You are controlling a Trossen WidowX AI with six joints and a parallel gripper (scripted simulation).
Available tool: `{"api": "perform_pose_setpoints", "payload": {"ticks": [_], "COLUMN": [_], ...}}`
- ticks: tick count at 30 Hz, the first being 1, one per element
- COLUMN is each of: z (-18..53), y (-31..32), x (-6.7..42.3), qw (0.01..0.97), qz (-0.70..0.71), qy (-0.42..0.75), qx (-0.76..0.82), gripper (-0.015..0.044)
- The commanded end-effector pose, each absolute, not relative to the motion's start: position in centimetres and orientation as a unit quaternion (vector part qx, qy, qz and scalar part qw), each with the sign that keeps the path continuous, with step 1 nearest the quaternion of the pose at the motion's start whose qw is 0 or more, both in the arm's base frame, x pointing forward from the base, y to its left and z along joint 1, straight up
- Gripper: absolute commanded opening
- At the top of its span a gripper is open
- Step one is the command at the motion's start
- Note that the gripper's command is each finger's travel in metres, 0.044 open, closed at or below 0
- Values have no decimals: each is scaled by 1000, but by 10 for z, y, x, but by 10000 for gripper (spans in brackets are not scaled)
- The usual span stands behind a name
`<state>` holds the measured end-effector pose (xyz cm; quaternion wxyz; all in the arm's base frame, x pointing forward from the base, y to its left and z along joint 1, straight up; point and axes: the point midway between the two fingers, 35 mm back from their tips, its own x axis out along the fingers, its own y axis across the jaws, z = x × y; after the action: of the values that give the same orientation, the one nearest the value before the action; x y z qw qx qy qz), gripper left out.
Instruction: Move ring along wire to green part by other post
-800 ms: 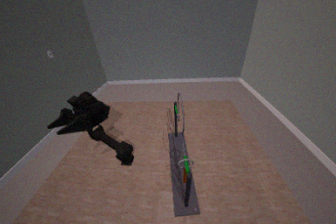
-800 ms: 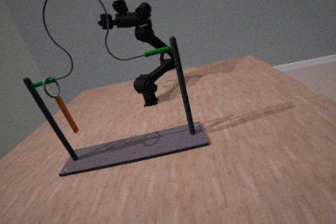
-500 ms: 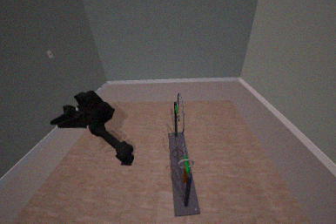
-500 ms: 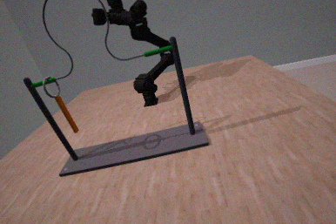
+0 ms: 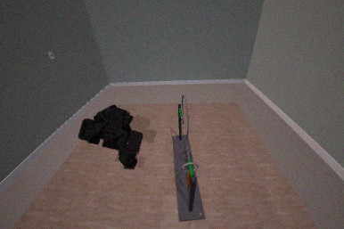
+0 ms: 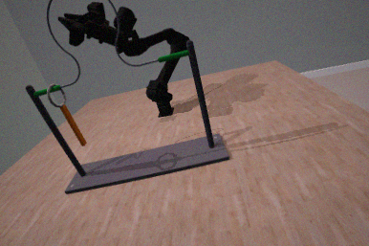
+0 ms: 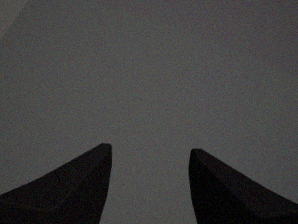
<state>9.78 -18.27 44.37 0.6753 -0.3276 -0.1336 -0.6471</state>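
The ring (image 5: 191,166) (image 6: 56,97) hangs on the green wire part (image 6: 47,90) beside the near post (image 6: 54,128), with its orange handle (image 5: 189,179) (image 6: 74,124) hanging below it. The thin grey wire (image 6: 50,2) loops high up and runs to the green part (image 6: 173,55) (image 5: 180,113) at the other post (image 6: 201,98). My gripper (image 6: 63,19) (image 7: 150,156) is high up behind the wire loop, well away from the handle. Its fingers stand partly apart with nothing between them. The wrist view shows only the wall. The arm (image 5: 113,131) shows as a folded dark mass.
The posts stand on a grey base plate (image 5: 192,207) (image 6: 191,152) on the wooden floor. The arm's base (image 6: 164,107) (image 5: 129,159) stands behind the plate. Walls close the room at the back and sides.
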Motion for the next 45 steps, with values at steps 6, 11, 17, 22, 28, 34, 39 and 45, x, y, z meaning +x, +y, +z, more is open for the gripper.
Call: {"api": "perform_pose_setpoints", "payload": {"ticks": [6, 11, 17, 22, 28, 34, 39, 45], "z": [387, 344, 284, 232, 174, 126, 95, 88], "y": [-219, -232, -240, -238, -226, -204, -178, -170], "x": [180, 213, 239, 250, 249, 236, 220, 215], "qw": [762, 813, 871, 914, 955, 983, 994, 996], "qz": [-513, -430, -326, -240, -140, -46, 30, 52], "qy": [-103, -82, -54, -30, -6, 10, 14, 13], "qx": [-381, -385, -364, -326, -261, -179, -100, -76], "gripper": [160, 160, 160, 160, 160, 160, 160, 160]}}
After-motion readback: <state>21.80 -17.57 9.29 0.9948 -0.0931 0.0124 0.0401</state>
